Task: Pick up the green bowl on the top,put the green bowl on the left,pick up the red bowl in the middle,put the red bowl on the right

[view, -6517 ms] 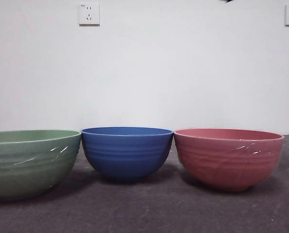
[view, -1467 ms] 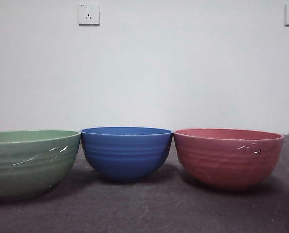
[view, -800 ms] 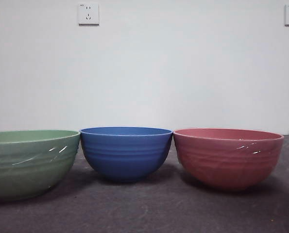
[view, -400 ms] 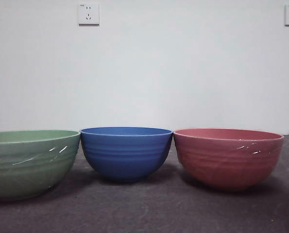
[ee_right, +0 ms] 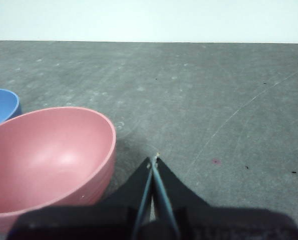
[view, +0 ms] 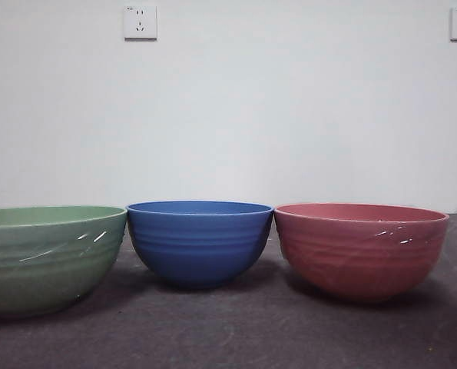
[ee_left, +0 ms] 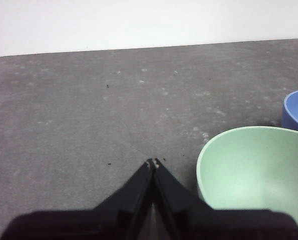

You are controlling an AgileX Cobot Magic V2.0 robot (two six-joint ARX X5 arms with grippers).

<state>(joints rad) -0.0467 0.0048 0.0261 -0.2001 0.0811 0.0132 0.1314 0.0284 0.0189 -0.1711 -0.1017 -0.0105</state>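
In your front view neither arm shows; three bowls stand in a row on the table (view: pixel 236 338): one green bowl (view: pixel 48 257) at left, one blue bowl (view: pixel 200 242) in the middle, one red bowl (view: pixel 361 250) at right.

Your left wrist view shows the left gripper (ee_left: pixel 153 162) pinched together beside the green bowl (ee_left: pixel 254 175), holding nothing.

Your right wrist view shows the right gripper (ee_right: pixel 154 160) likewise closed and empty beside the red bowl (ee_right: pixel 48 155).

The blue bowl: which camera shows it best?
The front view: the blue bowl stands whole in the middle, between the green bowl and the red bowl. Each wrist view catches only a sliver of it at the picture's edge.
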